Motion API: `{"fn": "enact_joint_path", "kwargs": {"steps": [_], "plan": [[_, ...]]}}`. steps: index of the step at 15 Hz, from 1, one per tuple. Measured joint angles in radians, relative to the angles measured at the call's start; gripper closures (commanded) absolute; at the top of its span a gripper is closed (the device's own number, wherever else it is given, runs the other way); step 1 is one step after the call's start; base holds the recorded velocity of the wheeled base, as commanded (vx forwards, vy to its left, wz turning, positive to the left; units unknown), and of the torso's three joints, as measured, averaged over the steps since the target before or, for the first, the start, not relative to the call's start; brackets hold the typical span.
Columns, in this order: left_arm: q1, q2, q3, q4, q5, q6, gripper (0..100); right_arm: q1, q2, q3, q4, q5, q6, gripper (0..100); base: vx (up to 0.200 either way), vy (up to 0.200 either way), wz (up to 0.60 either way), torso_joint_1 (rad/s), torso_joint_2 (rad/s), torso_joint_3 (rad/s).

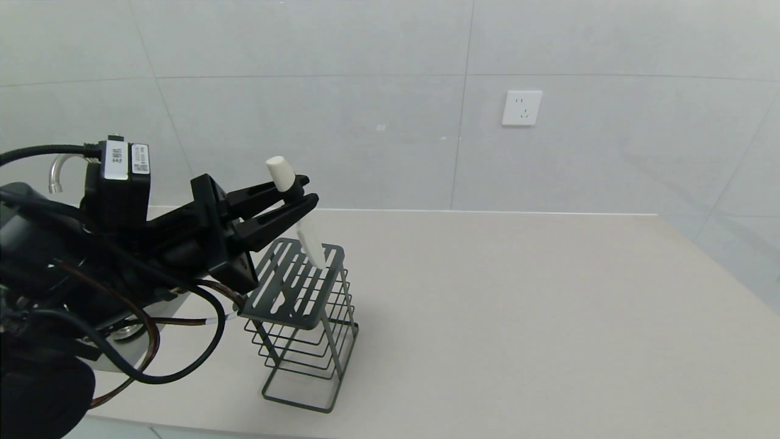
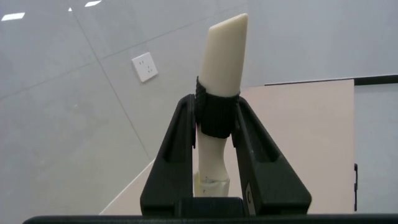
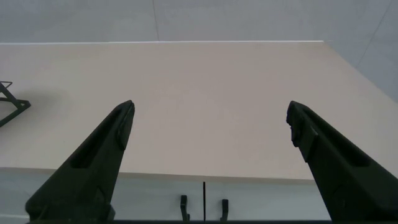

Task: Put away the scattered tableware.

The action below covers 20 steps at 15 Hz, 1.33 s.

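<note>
Left gripper (image 1: 300, 196) is pinching a white utensil (image 1: 280, 171) part-way along its shaft, jaws pressed in from both sides, and holds it tilted above the slotted top of the dark wire rack (image 1: 298, 286) on the counter (image 1: 518, 305). In the left wrist view the gripper (image 2: 216, 115) closes on the utensil (image 2: 224, 56) with black pads (image 2: 214, 121), leaving the blunt, slanted upper end free above them. It looks light, stiff and smooth-skinned, probably ceramic or hard plastic, so I'd judge it apt to slide or pivot in a pinch and to chip if dropped against the metal. A hold near the middle of the shaft, as here, seems the sound place, since it leaves the lower part free to go down through a slot. Right gripper (image 3: 208, 118) is spread wide with nothing between its fingers, over the near edge of the counter and well apart from the rack. The utensil's lower end is hard to make out: it is still in the air above the rack top, but I cannot tell what kind of head it carries. The left arm covers the counter behind it.
</note>
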Motion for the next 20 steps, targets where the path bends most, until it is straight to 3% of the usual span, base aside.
{"fn": "enact_joint_path", "kwargs": {"steps": [20], "plan": [[-0.007,0.004,0.027,0.000,0.003,0.001,100,0.000,0.000,0.000,0.000,0.000,0.000,0,0.000,0.000,0.00,0.000,0.00,0.000]]}}
